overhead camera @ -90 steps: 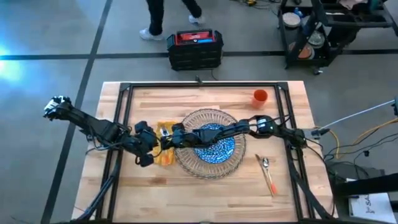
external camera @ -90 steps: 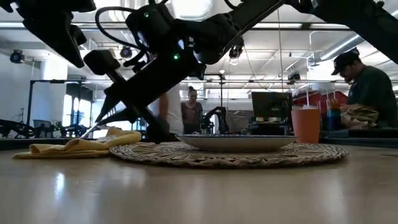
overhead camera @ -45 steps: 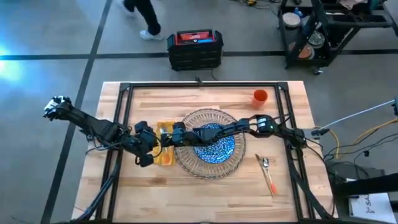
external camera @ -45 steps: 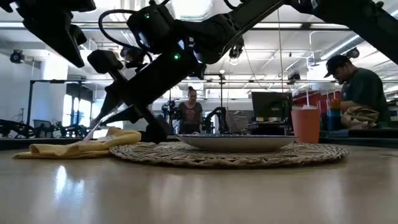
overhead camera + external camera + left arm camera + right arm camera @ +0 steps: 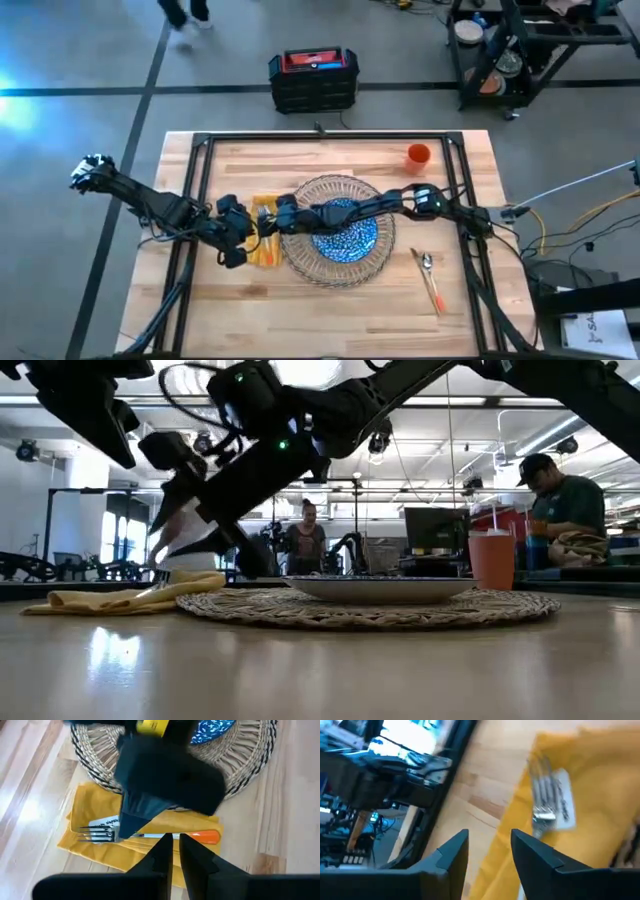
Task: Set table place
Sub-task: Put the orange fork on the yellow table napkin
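A yellow napkin [image 5: 258,256] lies flat on the table [image 5: 330,320], left of a round woven mat [image 5: 340,268] that bears a blue-patterned plate [image 5: 352,236]. An orange-handled fork [image 5: 150,836] lies along the napkin, its tines [image 5: 542,790] next to a white label. My right gripper [image 5: 487,837] reaches across the plate and hangs open above the fork's tine end [image 5: 272,222]. My left gripper [image 5: 174,840] is shut, apart from a thin slit, at the napkin's left side [image 5: 243,238], its tips by the fork's handle. My left gripper points its tips at the napkin beside the fork's orange handle [image 5: 200,836]; I cannot tell whether they touch the cloth or the fork.
A red-orange cup [image 5: 418,154] stands at the far right of the table. A spoon and another orange-handled piece of cutlery [image 5: 431,280] lie right of the mat. The black frame's bars [image 5: 200,190] run over the table. People show in the room behind.
My right gripper has let go of the fork and risen. The fork, which slanted down from its fingers with the tines low, now lies flat on the napkin.
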Motion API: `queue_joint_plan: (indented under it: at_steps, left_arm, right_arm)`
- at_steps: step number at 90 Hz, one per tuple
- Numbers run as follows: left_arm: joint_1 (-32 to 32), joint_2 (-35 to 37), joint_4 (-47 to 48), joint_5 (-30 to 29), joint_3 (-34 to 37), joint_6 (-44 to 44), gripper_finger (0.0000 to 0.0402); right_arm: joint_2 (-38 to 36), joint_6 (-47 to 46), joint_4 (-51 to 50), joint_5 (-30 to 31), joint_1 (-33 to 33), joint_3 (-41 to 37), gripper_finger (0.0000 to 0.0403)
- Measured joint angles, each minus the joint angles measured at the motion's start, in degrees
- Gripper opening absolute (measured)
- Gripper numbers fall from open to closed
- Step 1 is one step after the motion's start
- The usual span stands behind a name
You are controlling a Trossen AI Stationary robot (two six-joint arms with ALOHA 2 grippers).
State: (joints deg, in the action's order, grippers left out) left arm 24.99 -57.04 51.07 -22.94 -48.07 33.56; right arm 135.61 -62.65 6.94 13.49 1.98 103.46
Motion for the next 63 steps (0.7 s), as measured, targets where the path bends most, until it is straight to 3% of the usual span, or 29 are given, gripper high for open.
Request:
queue_joint_plan:
  at_steps: [9,21,43,55,63]
  left_arm:
    - [0.03,0.0,0.04,0.0,0.0,0.0,0.002]
    - [0.07,0.02,0.04,1.33,1.1,0.03,0.002]
    - [-0.02,0.02,-1.18,3.07,6.99,3.27,0.002]
    - [-0.24,0.02,-1.65,4.46,9.06,7.38,0.002]
    - [-0.3,0.02,-1.84,1.96,9.62,8.85,0.002]
  right_arm:
    - [-2.86,7.58,-2.08,-0.47,0.27,0.07,0.0139]
    - [-8.89,16.69,-13.56,0.29,0.94,0.09,0.0128]
    - [-17.32,19.89,-52.17,0.2,3.27,0.11,0.01]
    - [-19.11,14.91,-75.58,3.61,7.95,-1.25,0.0089]
    - [-19.01,10.08,-89.49,3.4,12.16,-3.44,0.0084]
